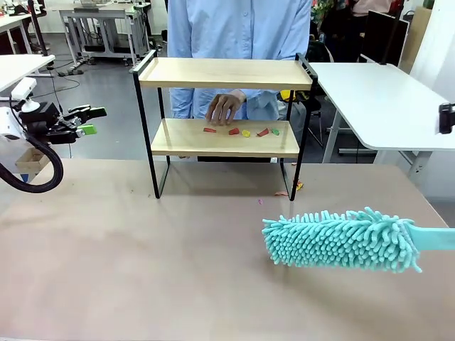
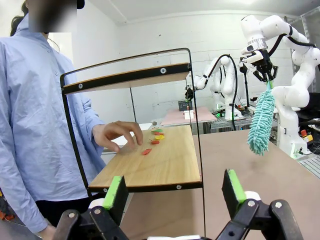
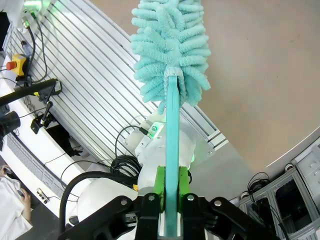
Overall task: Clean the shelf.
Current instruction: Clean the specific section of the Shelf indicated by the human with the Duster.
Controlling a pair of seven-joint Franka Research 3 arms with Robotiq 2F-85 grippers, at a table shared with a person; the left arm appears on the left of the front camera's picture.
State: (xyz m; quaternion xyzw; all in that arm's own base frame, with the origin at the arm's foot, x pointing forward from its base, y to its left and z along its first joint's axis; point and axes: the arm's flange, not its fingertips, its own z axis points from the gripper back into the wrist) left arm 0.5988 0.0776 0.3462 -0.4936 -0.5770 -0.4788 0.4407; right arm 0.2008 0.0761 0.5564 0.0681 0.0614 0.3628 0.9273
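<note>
The shelf [image 1: 224, 73] stands at the far middle of the brown table, with several small red, yellow and green scraps [image 1: 245, 132] on its lower board [image 2: 165, 162]. A person's hand [image 1: 225, 106] rests on that board beside the scraps [image 2: 152, 141]. My left gripper [image 1: 89, 121] hovers open at the left, well clear of the shelf, its green pads [image 2: 116, 192] apart with nothing between them. My right gripper [image 3: 172, 182] is shut on the teal handle of a fluffy teal duster [image 3: 170, 45]. The duster head [image 1: 341, 239] hangs low over the table at the right, in front of the shelf.
A white table [image 1: 377, 99] stands behind at the right and another [image 1: 18, 67] at the far left. A few small scraps [image 1: 295, 186] lie on the brown tabletop [image 1: 142, 249] by the shelf's right leg. The person stands right behind the shelf.
</note>
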